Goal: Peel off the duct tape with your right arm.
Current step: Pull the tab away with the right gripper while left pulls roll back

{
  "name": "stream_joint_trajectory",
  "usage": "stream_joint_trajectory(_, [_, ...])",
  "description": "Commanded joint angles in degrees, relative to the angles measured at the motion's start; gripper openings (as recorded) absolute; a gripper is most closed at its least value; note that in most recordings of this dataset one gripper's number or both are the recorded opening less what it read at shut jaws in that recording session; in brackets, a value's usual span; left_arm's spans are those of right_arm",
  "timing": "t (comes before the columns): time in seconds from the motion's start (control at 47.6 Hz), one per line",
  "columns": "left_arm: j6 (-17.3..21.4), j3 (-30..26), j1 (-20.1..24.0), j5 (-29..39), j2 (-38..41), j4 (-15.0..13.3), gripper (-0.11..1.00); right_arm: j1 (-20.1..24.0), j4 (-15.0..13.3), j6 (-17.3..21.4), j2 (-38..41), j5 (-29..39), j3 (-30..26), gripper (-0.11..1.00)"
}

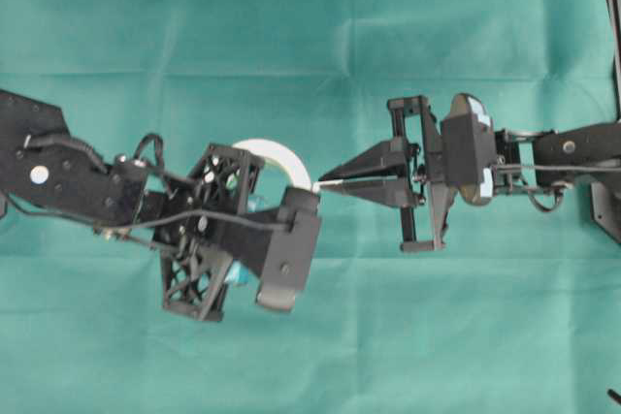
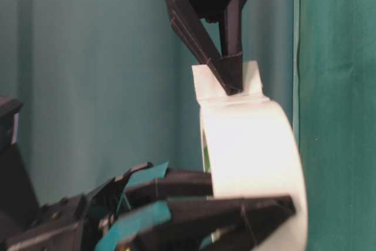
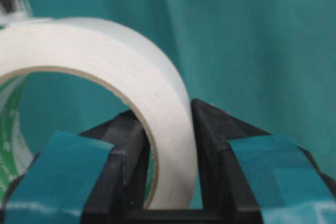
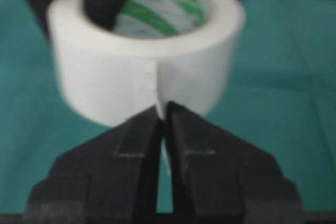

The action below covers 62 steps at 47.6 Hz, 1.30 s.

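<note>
Duct tape [image 4: 147, 72] tab — pinched, cloth [image 1: 310, 16] around

A teal-green cloth [image 1: 408, 336] with faint fold creases covers the whole work surface.

The white ring-shaped duct tape roll [image 4: 142, 72] looks matt and papery, its inner core [image 4: 157, 14] a glossier green-printed card. Both black pincers, left [image 3: 163, 145] and right [image 4: 163, 124], look like matt moulded plastic. Creased teal cloth [image 1: 291, 7] covers the counter.
</note>
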Motion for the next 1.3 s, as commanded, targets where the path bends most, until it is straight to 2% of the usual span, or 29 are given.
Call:
stream_joint_trajectory(0.0, [0.35, -0.97, -2.81, -0.26, -1.23, -0.26, 0.21, -1.85, 0.35, 0.0, -0.53, -0.53, -0.44, -0.09])
stream_joint_trajectory(0.42, [0.79, -1.23, -4.83, 1.23, -1.23, -0.26, 0.21, -2.29, 0.35, 0.0, -0.53, -1.32, -0.44, -0.09])
stream_joint_trajectory(0.483, [2.37, -1.32, -5.45, 1.14, -1.23, -0.26, 0.21, -2.46, 0.35, 0.0, -0.62, -1.32, -0.35, -0.09])
stream_joint_trajectory(0.63, [9.32, -1.93, -7.91, 0.7, -1.23, -0.35, 0.21, -3.43, 0.35, -0.09, -0.62, -1.67, -0.44, -0.09])
stream_joint_trajectory(0.756, [13.36, -2.55, -9.93, -0.09, -0.88, -0.44, 0.21, -4.83, 0.35, -0.44, -0.53, -1.76, -0.53, -0.09])
stream_joint_trajectory(1.113, [16.7, -2.72, -12.74, -3.08, -0.88, -0.44, 0.21, -8.44, 0.09, -0.53, -0.53, -1.76, -0.88, -0.09])
stream_joint_trajectory(1.281, [20.13, -3.25, -13.8, -4.48, -0.88, -0.53, 0.21, -9.58, 0.0, -0.53, -0.53, -1.93, -1.14, -0.09])
